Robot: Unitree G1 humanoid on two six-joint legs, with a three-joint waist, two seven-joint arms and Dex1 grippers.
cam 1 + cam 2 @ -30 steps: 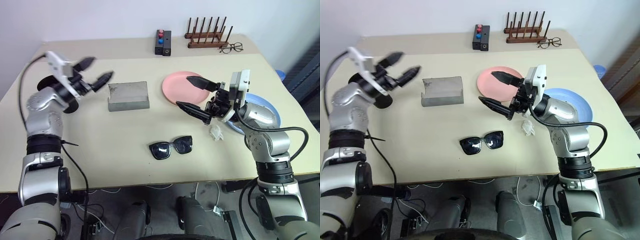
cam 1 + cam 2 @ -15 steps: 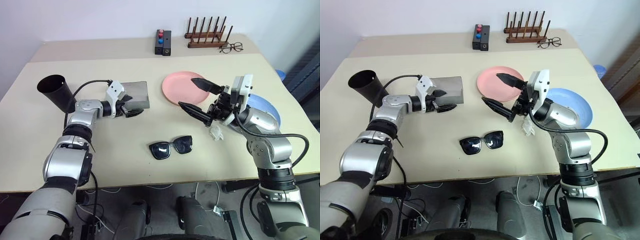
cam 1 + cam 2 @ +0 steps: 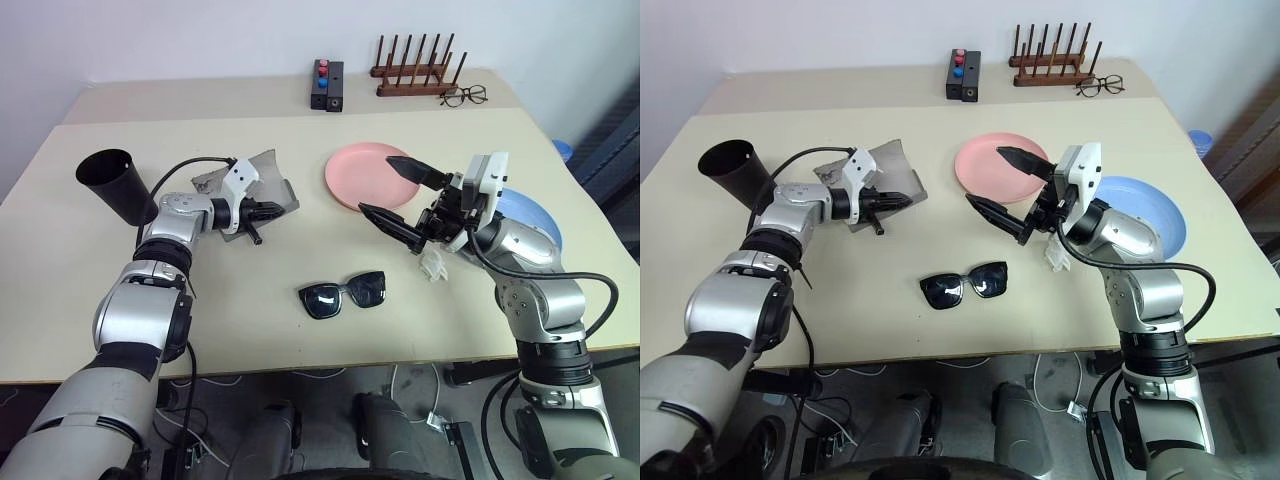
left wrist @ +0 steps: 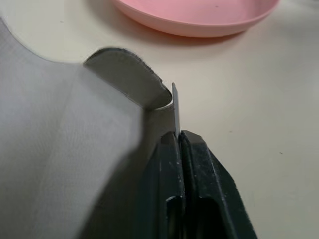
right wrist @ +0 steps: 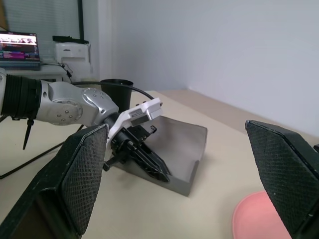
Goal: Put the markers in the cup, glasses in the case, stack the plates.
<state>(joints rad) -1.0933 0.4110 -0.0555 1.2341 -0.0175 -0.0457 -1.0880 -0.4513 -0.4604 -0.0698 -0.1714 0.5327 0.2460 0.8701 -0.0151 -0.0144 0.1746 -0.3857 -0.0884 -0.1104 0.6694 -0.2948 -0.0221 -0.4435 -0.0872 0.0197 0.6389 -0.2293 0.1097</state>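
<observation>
Here the left gripper (image 3: pixel 268 212) has its 2 fingers pressed together on a thin edge of the grey case (image 3: pixel 262 178); in the left wrist view the black fingertips (image 4: pixel 182 149) pinch the case wall at the corner, no gap between them. The case sits tilted on the table (image 3: pixel 200 300), between the black cup (image 3: pixel 116 184) and the pink plate (image 3: pixel 365 175). The cup stands at the table's left side, upright, well apart from the case. The right gripper (image 3: pixel 388 189) hangs above the table with its jaws spread wide and nothing between them, over the near edge of the pink plate. The blue plate (image 3: pixel 1150 215) lies to the right of the pink one, partly behind the right arm, not stacked. The black sunglasses (image 3: pixel 343 294) lie unfolded on the table near the front, apart from both grippers. A small white object (image 3: pixel 432 265) lies just below the right gripper. At the far edge: a black holder with red and blue markers (image 3: pixel 325 84), a wooden rack (image 3: pixel 415 65), and clear eyeglasses (image 3: pixel 463 95) beside it.
</observation>
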